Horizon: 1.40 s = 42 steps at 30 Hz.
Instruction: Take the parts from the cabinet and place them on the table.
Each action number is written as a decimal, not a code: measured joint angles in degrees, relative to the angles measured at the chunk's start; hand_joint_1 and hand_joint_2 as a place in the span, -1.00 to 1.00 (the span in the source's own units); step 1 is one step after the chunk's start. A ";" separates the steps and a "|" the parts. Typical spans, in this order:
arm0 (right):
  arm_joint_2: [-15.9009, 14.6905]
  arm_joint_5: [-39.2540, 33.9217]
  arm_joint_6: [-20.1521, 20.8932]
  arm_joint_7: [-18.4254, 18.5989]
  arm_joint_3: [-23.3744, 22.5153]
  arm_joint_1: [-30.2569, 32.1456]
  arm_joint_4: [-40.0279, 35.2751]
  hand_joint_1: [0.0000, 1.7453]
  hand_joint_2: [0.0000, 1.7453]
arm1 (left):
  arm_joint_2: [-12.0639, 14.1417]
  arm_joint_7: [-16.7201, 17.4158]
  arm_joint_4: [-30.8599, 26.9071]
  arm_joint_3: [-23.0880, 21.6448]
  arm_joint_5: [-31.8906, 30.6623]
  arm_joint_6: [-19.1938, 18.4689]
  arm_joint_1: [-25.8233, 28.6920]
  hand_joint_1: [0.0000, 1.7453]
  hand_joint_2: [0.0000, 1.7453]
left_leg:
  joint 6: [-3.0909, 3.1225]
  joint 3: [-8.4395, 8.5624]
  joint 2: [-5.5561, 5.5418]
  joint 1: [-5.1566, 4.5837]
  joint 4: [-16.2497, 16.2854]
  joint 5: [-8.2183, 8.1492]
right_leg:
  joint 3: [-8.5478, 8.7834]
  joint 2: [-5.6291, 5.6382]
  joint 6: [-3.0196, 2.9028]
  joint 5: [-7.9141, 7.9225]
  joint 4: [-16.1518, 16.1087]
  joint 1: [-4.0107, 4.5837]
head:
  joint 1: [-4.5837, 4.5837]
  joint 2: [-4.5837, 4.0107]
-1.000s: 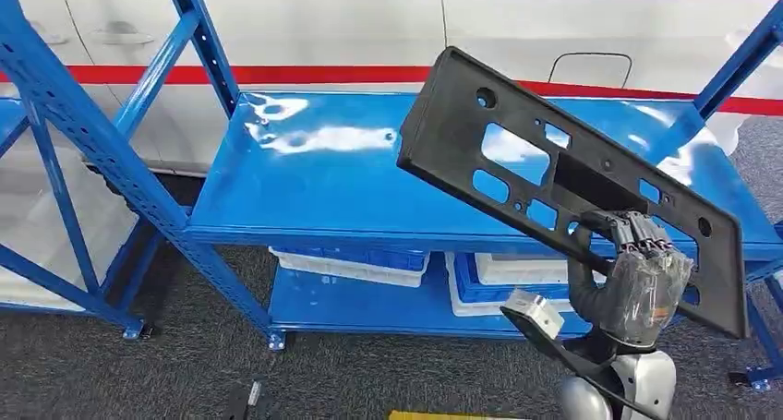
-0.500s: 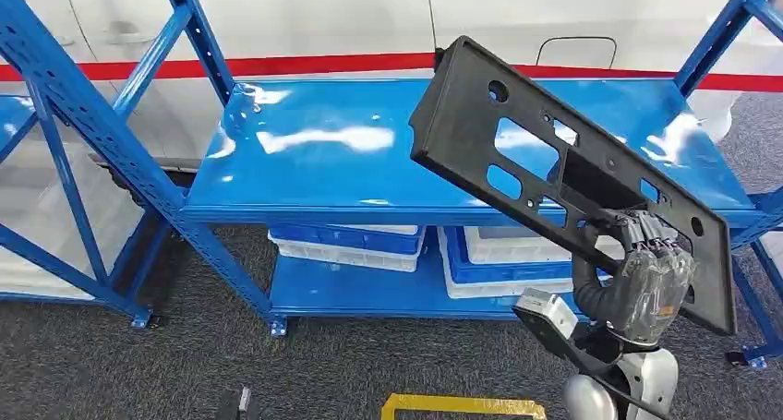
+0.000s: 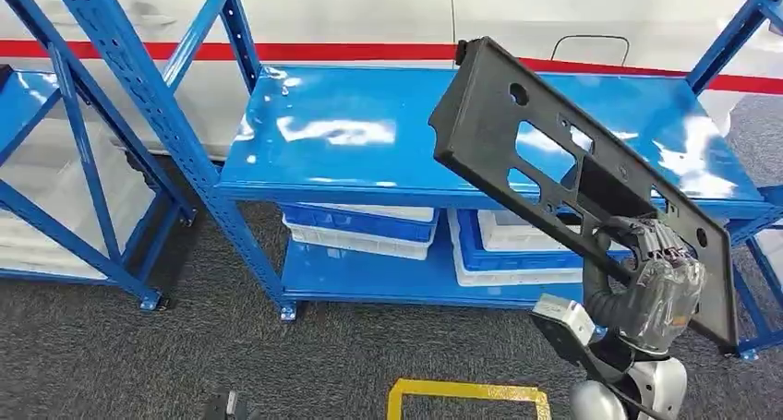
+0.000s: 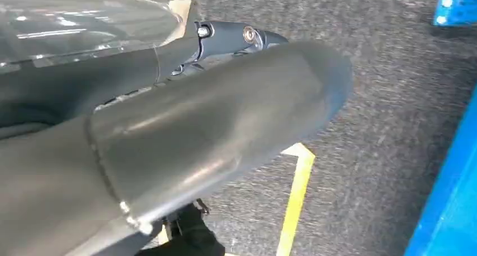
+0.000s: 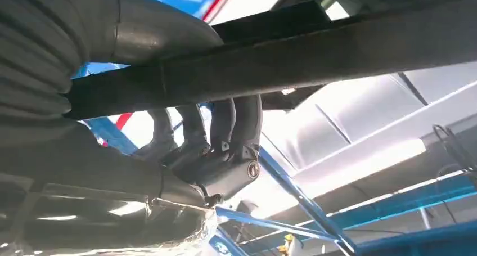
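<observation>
Looking down from the head view, we saw the right robot hand (image 3: 654, 286) gripping a long black plastic part (image 3: 554, 162), a flat panel pierced with rectangular cutouts and round holes. The part was held in the air, tilted, its upper end toward the left and its lower end running down to the right past the hand. It hung in front of the top shelf (image 3: 369, 152) of a blue metal cabinet (image 3: 148, 106) and, as far as we could tell, touched nothing but the hand. The fingers curled over the part's lower edge near its right end. In the right wrist view we saw the dark fingers (image 5: 225, 126) wrapped over a black bar of the part (image 5: 337, 48), with the thumb on its other side.

The top shelf was glossy blue and reflected light. Under it, on the lower shelf, stood blue-and-white bins (image 3: 360, 228), side by side. Behind the cabinet ran a white wall-like surface with a red stripe (image 3: 323, 51). The floor was grey carpet (image 3: 138, 365), with yellow tape (image 3: 466, 392) marking a square near the bottom of the head view.

In the left wrist view we saw the left robot hand (image 4: 169, 115) over the carpet, its thumb large and blurred in front; we could not tell whether its fingers were spread or curled.
</observation>
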 joint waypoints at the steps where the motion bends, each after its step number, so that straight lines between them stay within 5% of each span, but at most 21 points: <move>1: 0.00 -0.17 0.00 -0.15 -0.13 0.07 0.00 1.00 1.00 | 0.00 -0.09 0.00 0.02 0.07 0.07 0.02 -1.00 -1.00 | -0.11 -0.50 -0.04 -0.05 0.21 0.30 | 2.80 0.00 0.52 1.87 -4.17 0.03 | 0.00 0.00; 3: 0.11 -0.31 0.00 -0.39 -0.33 0.08 0.00 1.00 1.00 | 0.02 -0.13 0.00 0.13 0.15 0.09 0.03 -1.00 -1.00 | -0.51 -1.30 -0.14 -0.10 0.97 0.62 | 9.61 -0.01 0.66 4.18 -14.94 0.01 | 0.04 0.00; 4: 0.18 -0.31 0.00 -0.48 -0.33 0.07 0.00 1.00 1.00 | 0.02 -0.13 0.00 0.20 0.15 0.11 0.01 -1.00 -1.00 | -0.74 -1.85 -0.16 -0.47 1.48 0.76 | 11.62 0.07 0.19 3.37 -17.87 0.34 | 0.11 0.00; 7: 0.37 -0.39 0.00 -0.66 -0.44 0.45 0.02 1.00 1.00 | 0.05 -0.20 0.00 0.37 0.17 0.35 0.15 -1.00 -1.00 | -1.65 -2.15 -0.22 -0.34 1.56 1.66 | 9.87 0.20 -0.32 3.72 -17.45 0.60 | -0.09 0.00; 8: 0.44 -0.68 0.00 -0.81 -0.50 0.48 0.04 1.00 1.00 | 0.20 -0.26 0.02 0.46 0.26 0.53 0.28 -1.00 -1.00 | -2.00 -2.35 -0.45 -0.31 1.75 1.83 | 9.41 0.10 -1.31 4.35 -17.87 -0.32 | 0.05 0.00; 9: 0.63 -0.83 0.00 -0.98 -0.52 0.35 0.07 1.00 1.00 | 0.35 -0.31 0.02 0.55 0.35 0.59 0.36 -1.00 -1.00 | -2.31 -3.00 -0.54 -0.11 2.41 0.67 | 9.58 -0.11 -1.73 4.74 -17.77 -0.27 | 0.16 0.00; 10: 0.88 -1.09 0.00 -1.14 -0.55 0.37 0.09 1.00 1.00 | 0.33 -0.39 0.02 0.63 0.42 0.59 0.54 -1.00 -1.00 | -2.85 -4.03 -0.46 0.00 5.03 -2.97 | 9.08 -0.06 -2.68 5.40 -17.74 -0.33 | -0.35 0.00; 13: 1.44 -1.70 0.00 -2.03 -0.63 0.63 0.65 1.00 1.00 | 0.35 -0.72 0.02 1.26 0.87 0.61 0.83 -1.00 -1.00 | -3.89 -7.86 -0.39 0.62 18.07 -10.41 | 7.22 -0.14 -2.84 6.75 -17.54 -0.07 | -0.42 0.00; 15: 1.79 -2.05 0.00 -2.53 -0.63 0.63 1.16 1.00 1.00 | 0.40 -1.03 0.02 1.55 0.96 0.77 1.09 -1.00 -1.00 | -3.97 -6.45 -0.32 0.85 18.44 -8.99 | 6.17 -0.17 -2.67 7.35 -17.27 -0.03 | -0.44 0.00; 18: 2.60 -2.29 0.00 -2.86 -0.63 0.63 1.73 1.00 1.00 | 0.55 -1.40 0.02 1.90 1.16 0.87 1.26 -1.00 -1.00 | -3.14 3.68 -0.37 0.91 3.44 -3.94 | 5.47 -0.15 -2.16 7.94 -16.89 -0.02 | -0.46 0.00; 19: 2.84 -2.40 0.00 -2.88 -0.66 0.62 1.84 1.00 1.00 | 0.68 -1.51 0.02 1.94 1.16 0.87 1.23 -1.00 -1.00 | -2.87 5.35 -0.40 0.68 0.63 -5.09 | 5.23 -0.17 -1.76 8.20 -16.88 0.23 | -0.41 0.00; 23: 3.67 -2.73 0.00 -3.21 -0.66 0.63 2.21 1.00 1.00 | 0.70 -1.79 0.02 2.36 0.90 1.09 1.67 -1.00 -1.00 | -1.42 4.40 -0.47 -0.11 0.10 -3.69 | 4.76 -0.24 0.28 9.62 -17.18 0.05 | -0.57 0.00; 24: 3.76 -2.80 0.00 -3.23 -0.70 0.58 2.27 1.00 1.00 | 0.50 -1.83 0.02 2.45 0.85 1.11 1.62 -1.00 -1.00 | -0.78 4.23 0.00 0.60 -0.71 -2.63 | 3.72 -0.18 0.17 8.86 -16.17 0.08 | -0.56 0.00; 27: 3.87 -2.80 0.04 -3.34 -0.70 0.75 2.32 1.00 1.00 | 0.66 -1.84 0.02 2.67 0.37 1.16 1.58 -1.00 -1.00 | 0.07 2.06 0.07 0.37 -0.83 -1.10 | -0.28 0.06 -1.26 0.90 -5.87 0.40 | -0.33 0.00; 29: 3.87 -2.80 0.07 -3.34 -0.76 1.10 2.32 1.00 1.00 | 0.64 -1.84 0.02 2.67 0.04 1.09 1.62 -1.00 -1.00 | -0.02 0.73 0.10 0.36 -0.76 -0.18 | -2.00 0.07 -0.75 -1.37 1.36 0.37 | -0.24 0.00; 31: 3.89 -2.73 0.20 -3.34 -0.87 1.40 2.32 1.00 1.00 | 0.57 -1.84 0.02 2.67 -0.44 0.96 1.64 -1.00 -1.00 | -0.34 -0.49 0.10 0.44 -0.68 0.74 | 0.90 0.06 0.88 1.55 -0.77 0.20 | -0.15 0.00; 33: 3.87 -2.71 0.24 -3.34 -0.90 1.46 2.32 1.00 1.00 | 0.53 -1.84 0.02 2.67 -0.52 0.76 1.63 -1.00 -1.00 | -0.90 -1.39 0.06 0.56 -0.09 1.28 | 7.59 0.03 1.78 4.42 -10.85 -0.22 | -0.15 0.00; 35: 4.09 -2.67 0.24 -3.34 -0.87 1.48 2.29 1.00 1.00 | 0.55 -1.84 0.02 2.64 -0.72 0.68 1.60 -1.00 -1.00 | -1.48 -2.51 0.01 0.16 1.21 1.58 | 12.25 0.40 0.82 2.95 -18.27 0.25 | 0.03 0.00; 37: 4.13 -2.53 0.24 -3.30 -1.01 1.97 2.29 1.00 1.00 | 0.57 -1.84 0.02 2.64 -1.05 0.68 1.67 -1.00 -1.00 | -2.04 -2.84 -0.03 0.07 1.38 2.33 | 10.86 0.38 0.56 3.01 -17.70 0.24 | 0.04 0.00; 39: 4.22 -2.36 0.31 -3.19 -1.31 2.17 2.29 1.00 1.00 | 0.66 -1.84 0.04 2.64 -1.46 0.70 1.74 -1.00 -1.00 | -2.55 -3.53 -0.17 0.40 1.89 2.08 | 10.11 0.18 -0.64 3.74 -17.64 -0.66 | 0.11 0.00; 42: 4.44 -2.23 0.72 -2.75 -1.92 2.54 1.84 1.00 1.00 | 0.57 -1.79 0.04 2.60 -1.75 0.66 1.74 -1.00 -1.00 | -3.49 -6.52 -0.25 0.61 11.01 -6.96 | 8.80 0.06 -2.62 5.28 -17.54 -0.25 | -0.20 0.00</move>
